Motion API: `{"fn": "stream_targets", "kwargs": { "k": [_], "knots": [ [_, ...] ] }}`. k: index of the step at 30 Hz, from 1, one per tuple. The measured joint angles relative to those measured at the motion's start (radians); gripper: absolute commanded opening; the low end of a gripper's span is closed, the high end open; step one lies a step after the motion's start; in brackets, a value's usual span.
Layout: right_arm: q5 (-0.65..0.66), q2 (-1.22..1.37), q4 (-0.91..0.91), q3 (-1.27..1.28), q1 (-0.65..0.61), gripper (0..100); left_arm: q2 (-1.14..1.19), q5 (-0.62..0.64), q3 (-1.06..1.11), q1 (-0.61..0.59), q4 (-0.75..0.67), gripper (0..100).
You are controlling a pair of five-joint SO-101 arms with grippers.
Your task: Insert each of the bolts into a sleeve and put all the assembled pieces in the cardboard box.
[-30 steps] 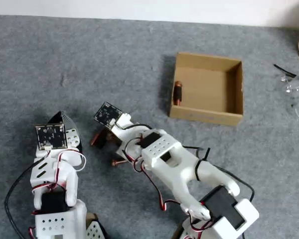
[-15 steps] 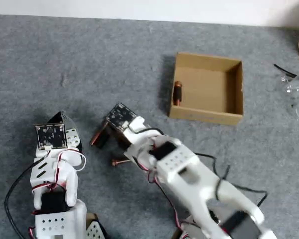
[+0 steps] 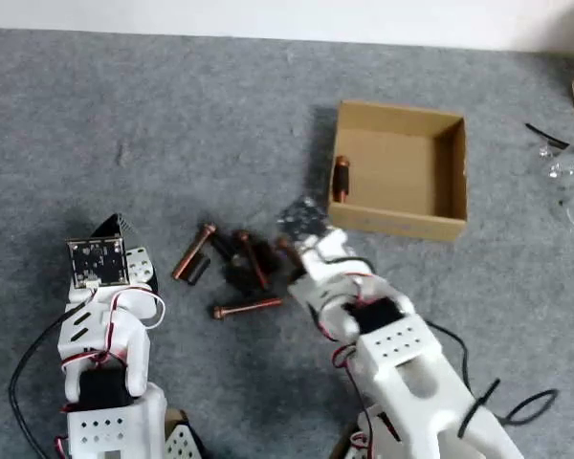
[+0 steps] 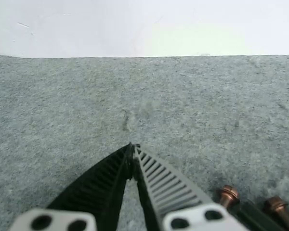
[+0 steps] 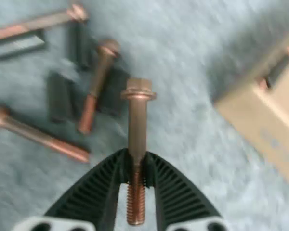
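My right gripper (image 5: 135,166) is shut on a copper bolt (image 5: 137,120) by its threaded end, head pointing away. In the high view this gripper (image 3: 292,256) hangs between the loose parts and the cardboard box (image 3: 392,222). One assembled piece (image 3: 342,178) lies inside the box against its left wall. Loose bolts (image 3: 193,251) (image 3: 247,307) (image 3: 252,258) and black sleeves (image 3: 199,271) lie on the grey carpet. Left of the held bolt are another bolt (image 5: 96,86) and a sleeve (image 5: 62,96). My left gripper (image 4: 131,150) is shut and empty, left of the pile (image 3: 120,225).
Two bolt heads (image 4: 228,195) (image 4: 274,206) lie close beside the left gripper. A corner of the box (image 5: 269,125) is near the held bolt. Clear plastic items (image 3: 564,167) lie at the far right edge. Open carpet stretches behind the pile.
The right arm swung from over the pile toward the box, carrying a bolt and uncovering the loose bolts and sleeves. The left arm has stayed still.
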Motion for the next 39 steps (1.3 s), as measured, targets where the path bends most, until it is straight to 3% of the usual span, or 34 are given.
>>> {"fn": "stream_targets", "kwargs": {
  "k": [7, 11, 14, 30, 39],
  "knots": [
    [0.0, -0.048, 0.0, 0.135, 0.239, 1.2, 0.0, 0.0, 0.0, 0.0, 0.0, 1],
    [0.0, -0.055, 0.055, 0.153, 0.333, 12.2, 0.0, 0.0, 0.0, 0.0, 0.0, 1],
    [0.0, -0.055, 0.097, 0.153, 0.333, 18.8, 0.0, 0.0, 0.0, 0.017, 0.0, 1],
    [0.0, -0.048, 0.101, 0.118, 0.176, 18.8, 0.0, 0.0, 0.0, 0.021, 0.0, 1],
    [-0.046, 0.308, 0.087, -0.095, 0.184, 18.8, 0.0, 0.0, 0.0, 0.021, 0.0, 1]
  ]
}}
